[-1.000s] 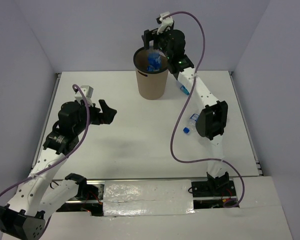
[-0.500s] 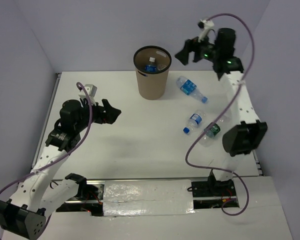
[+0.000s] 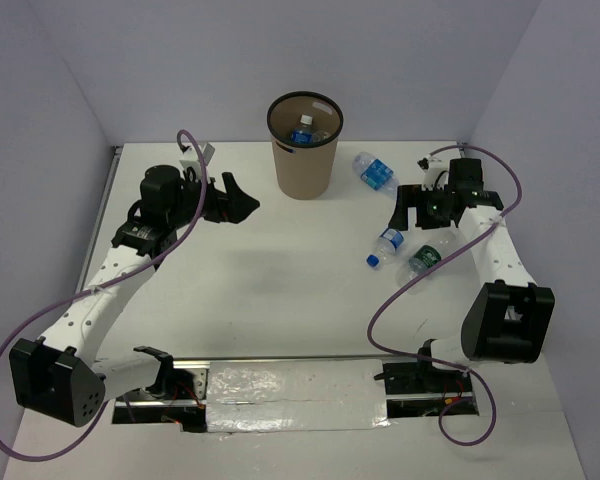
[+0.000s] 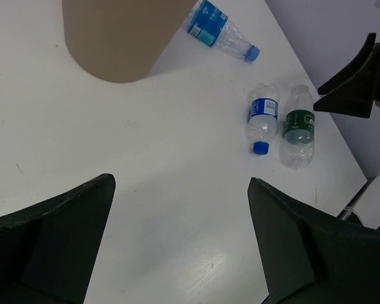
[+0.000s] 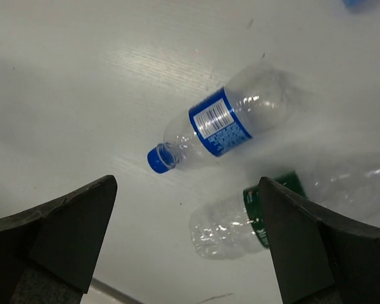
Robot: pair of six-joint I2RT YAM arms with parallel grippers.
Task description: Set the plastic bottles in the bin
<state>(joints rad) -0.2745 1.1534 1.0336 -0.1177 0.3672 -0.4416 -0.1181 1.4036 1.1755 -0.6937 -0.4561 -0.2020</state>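
The tan bin (image 3: pixel 305 160) stands at the back centre with at least one blue-labelled bottle (image 3: pixel 302 131) inside. Three plastic bottles lie on the table to its right: a blue-labelled one (image 3: pixel 377 173), a blue-labelled one with a blue cap (image 3: pixel 385 245) and a green-labelled one (image 3: pixel 423 260). My right gripper (image 3: pixel 408 205) is open and empty above the last two; its wrist view shows the blue-capped bottle (image 5: pixel 215 130) and the green-labelled bottle (image 5: pixel 266 212) below its jaws (image 5: pixel 187 240). My left gripper (image 3: pixel 242 203) is open and empty, left of the bin (image 4: pixel 117 35).
The left wrist view shows all three lying bottles, the far blue one (image 4: pixel 215 31), the blue-capped one (image 4: pixel 263 120) and the green one (image 4: pixel 298 126), with the right gripper's fingers (image 4: pixel 351 88) beyond. Walls close the table at back and sides.
My right gripper let a bottle go into the bin, swung right and came down over the two bottles at the right. My left gripper moved back and right, toward the bin.
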